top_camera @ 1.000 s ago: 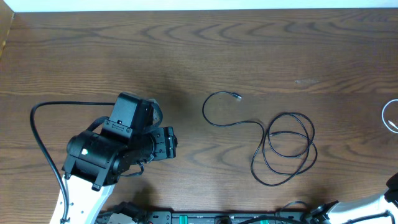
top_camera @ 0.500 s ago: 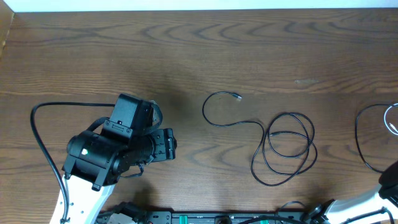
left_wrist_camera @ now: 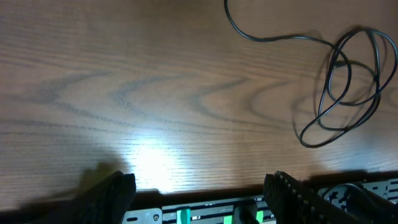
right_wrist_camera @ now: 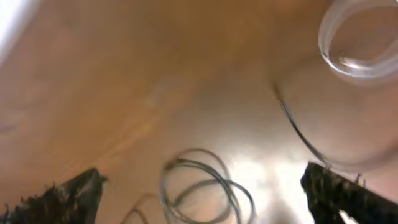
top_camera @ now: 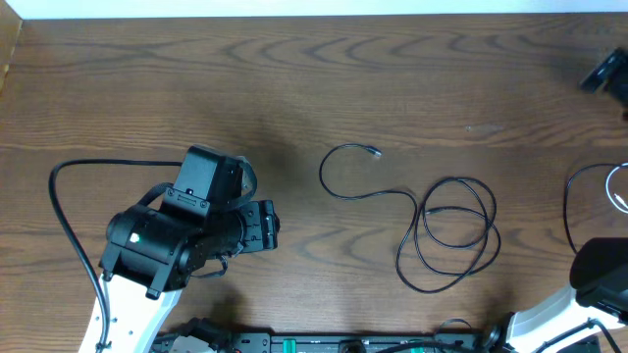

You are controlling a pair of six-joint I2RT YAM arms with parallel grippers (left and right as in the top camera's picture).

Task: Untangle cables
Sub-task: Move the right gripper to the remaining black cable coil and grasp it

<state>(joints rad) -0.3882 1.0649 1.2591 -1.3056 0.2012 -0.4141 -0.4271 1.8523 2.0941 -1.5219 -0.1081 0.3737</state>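
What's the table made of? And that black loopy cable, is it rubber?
Table: looks like wood, or a wood-look top. It is brown with wavy grain lines, smooth, and has a soft shine where light bounces off it in the left wrist view.
Black cable: probably a plastic or rubber skin over wire. It is thin, lies in bendy loops and looks dull, not shiny. I cannot tell which skin it is.

My left gripper [left_wrist_camera: 200, 182] sits at the table's [top_camera: 392, 78] left front. The coiled cable [top_camera: 453, 233] lies to its right, well apart. At the right edge lies a second cable [top_camera: 569, 211], a third cable [top_camera: 616, 186] just beside it.
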